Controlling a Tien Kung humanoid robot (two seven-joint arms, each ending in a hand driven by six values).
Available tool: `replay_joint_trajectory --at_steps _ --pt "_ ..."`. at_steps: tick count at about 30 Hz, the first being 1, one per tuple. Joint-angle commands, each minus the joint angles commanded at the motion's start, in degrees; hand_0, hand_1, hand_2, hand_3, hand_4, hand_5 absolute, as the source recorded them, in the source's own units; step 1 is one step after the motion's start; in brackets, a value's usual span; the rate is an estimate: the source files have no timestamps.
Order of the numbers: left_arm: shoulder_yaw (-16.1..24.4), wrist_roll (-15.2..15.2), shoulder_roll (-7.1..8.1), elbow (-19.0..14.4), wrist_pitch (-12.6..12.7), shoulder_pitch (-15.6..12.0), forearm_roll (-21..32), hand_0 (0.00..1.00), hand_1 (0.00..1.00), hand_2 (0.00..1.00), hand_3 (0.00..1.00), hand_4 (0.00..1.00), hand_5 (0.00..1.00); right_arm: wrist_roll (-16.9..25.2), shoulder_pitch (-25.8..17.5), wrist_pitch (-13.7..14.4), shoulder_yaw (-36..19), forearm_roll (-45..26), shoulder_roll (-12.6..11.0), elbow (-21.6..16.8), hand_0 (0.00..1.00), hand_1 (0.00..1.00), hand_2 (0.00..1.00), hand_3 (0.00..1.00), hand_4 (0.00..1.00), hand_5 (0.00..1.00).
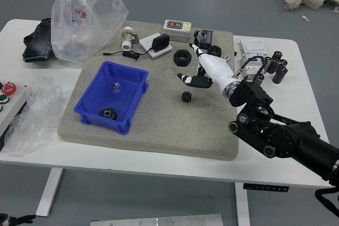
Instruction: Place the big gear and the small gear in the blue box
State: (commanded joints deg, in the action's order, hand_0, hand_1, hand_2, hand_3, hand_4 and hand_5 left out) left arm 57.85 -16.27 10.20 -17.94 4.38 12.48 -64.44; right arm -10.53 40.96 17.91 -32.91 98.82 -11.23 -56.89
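Observation:
My right hand is over the middle of the grey mat, its thumb and fingers spread wide with nothing held between them. Just below it in the picture, a small black gear sits on the mat, apart from the hand. The blue box stands to the left on the mat. Inside, near its front wall, lies a larger black gear. A bit of my left hand shows at the lower left corner.
Black rings, a grey-white device, an adapter with cable and a white fitting line the mat's back. Plastic bags and a red-button panel are left; white boxes and black cylinders right.

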Motion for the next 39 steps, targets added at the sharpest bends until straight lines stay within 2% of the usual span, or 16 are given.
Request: replay_joint_trajectory --at_steps 3,4,9,10,15,16,21,22,27,28,33,34,38,39 --pt "0.1 -0.1 -0.01 0.0 0.0 0.0 -0.1 0.589 0.238 0.267 0.565 0.692 0.455 -0.9 0.0 -0.8 1.0 0.8 0.0 0.0 0.768 0.347 0.445 0.998 0.998 0.907" --pt "0.1 -0.1 -0.02 0.0 0.0 0.0 -0.1 0.589 0.238 0.268 0.565 0.693 0.454 -1.1 0.0 -1.1 1.4 0.9 0.0 0.1 0.796 0.489 0.706 0.998 0.998 0.858" --pt "0.2 -0.2 -0.1 0.0 -0.1 0.0 -0.2 0.589 0.238 0.268 0.565 0.693 0.454 -2.7 -0.1 -2.5 5.0 1.7 0.5 0.8 0.796 0.489 0.706 0.998 0.998 0.858" --pt "0.2 -0.3 -0.11 0.0 -0.1 0.0 -0.2 0.589 0.239 0.269 0.566 0.694 0.457 -3.1 -0.1 -2.6 5.8 2.0 0.6 0.9 0.804 0.569 0.732 0.935 0.998 0.636" --pt "0.2 -0.3 -0.11 0.0 -0.1 0.0 -0.2 0.589 0.239 0.269 0.566 0.694 0.457 -4.0 -0.3 -2.0 7.9 2.9 0.8 0.7 0.804 0.569 0.732 0.935 0.998 0.636" --pt "0.2 -0.3 -0.11 0.0 -0.1 0.0 -0.2 0.589 0.239 0.269 0.566 0.694 0.458 -4.1 -0.3 -1.8 8.2 3.0 0.8 0.7 0.788 0.625 0.71 0.711 0.788 0.185" --pt "0.2 -0.3 -0.14 0.0 -0.1 0.1 -0.2 0.589 0.239 0.269 0.566 0.694 0.458 -4.5 -0.3 -0.9 9.8 3.2 1.0 0.7 0.788 0.625 0.71 0.711 0.788 0.185" --pt "0.2 -0.3 -0.14 0.0 -0.1 0.1 -0.2 0.589 0.239 0.271 0.565 0.693 0.458 -4.6 -0.3 -0.8 10.1 3.2 1.0 0.8 0.757 0.561 0.594 0.636 0.613 0.072" --pt "0.1 -0.3 -0.19 0.0 -0.2 0.0 -0.1 0.589 0.239 0.271 0.565 0.693 0.458 -4.8 -0.3 -0.6 11.8 2.8 1.3 2.0 0.757 0.561 0.594 0.636 0.613 0.072" --pt "0.1 -0.3 -0.2 0.0 -0.2 0.0 -0.1 0.59 0.24 0.271 0.565 0.693 0.459 -4.9 -0.3 -0.5 12.2 2.6 1.4 2.3 0.746 0.528 0.544 0.6 0.583 0.002" --pt "0.1 -0.2 -0.22 -0.1 -0.3 0.0 0.1 0.59 0.24 0.271 0.565 0.693 0.459 -4.9 -0.4 -0.1 12.9 2.7 1.4 2.7 0.746 0.528 0.544 0.6 0.583 0.002" --pt "0.1 -0.2 -0.22 -0.1 -0.3 0.0 0.2 0.59 0.241 0.272 0.565 0.693 0.461 -4.9 -0.4 0.0 12.9 2.8 1.3 2.6 0.711 0.481 0.454 0.516 0.412 0.002" --pt "0.0 0.0 -0.24 -0.1 -0.3 0.0 0.3 0.59 0.241 0.272 0.565 0.693 0.461 -4.7 -0.2 0.8 12.4 3.8 1.0 1.6 0.711 0.481 0.454 0.516 0.412 0.002" --pt "-0.1 0.0 -0.25 -0.1 -0.2 0.0 0.4 0.59 0.24 0.273 0.566 0.693 0.462 -4.6 -0.1 0.9 12.3 4.0 0.8 1.2 0.694 0.45 0.41 0.477 0.292 0.002"
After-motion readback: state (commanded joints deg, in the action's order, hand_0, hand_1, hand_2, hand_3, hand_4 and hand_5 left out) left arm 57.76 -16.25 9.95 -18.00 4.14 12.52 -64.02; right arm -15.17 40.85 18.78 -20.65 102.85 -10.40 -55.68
